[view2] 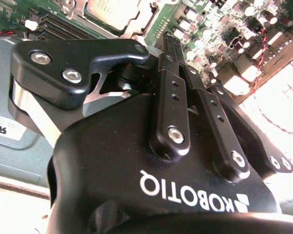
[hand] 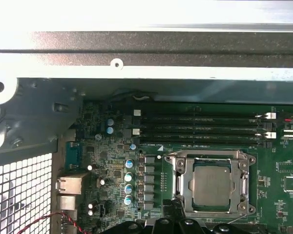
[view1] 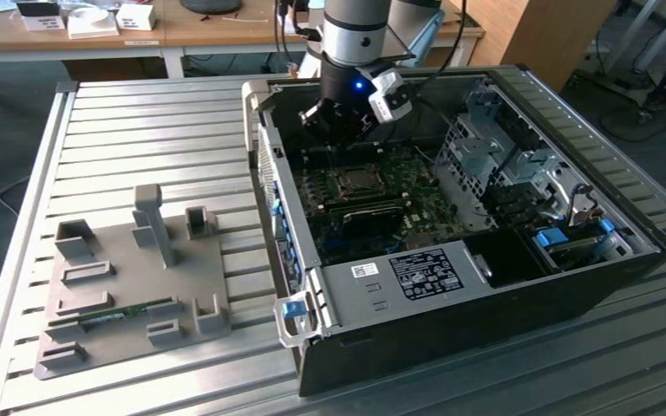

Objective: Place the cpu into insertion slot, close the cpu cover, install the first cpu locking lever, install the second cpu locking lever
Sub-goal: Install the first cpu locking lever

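At the exterior view's left, 1 grey fixture plate [view1: 136,260] lies on the slatted metal table [view1: 136,130], with 1 green memory stick [view1: 107,314] set in a slot near the plate's lower edge. Right of it, in the middle of the frame, stands 1 open computer case [view1: 449,347], with 1 blue latch [view1: 292,308] at its lower left corner and 1 grey labelled box [view1: 408,277] beside that. In the upper middle, 1 arm [view1: 356,43] stands over the case. Its 1 gripper [view1: 336,126] hangs above the motherboard [view1: 426,204], just above the insertion slot [view1: 356,184] in the frame; the jaws are closed, with nothing between them. At the exterior view's right, 1 metal drive cage [view1: 506,156] sits inside the case. In the first wrist view, 1 cpu [hand: 212,185] sits in the insertion slot. 1 cpu cover [hand: 178,163] lies flat over it, its square opening framing the chip. Long black memory slots [hand: 200,127] run just beside the socket.
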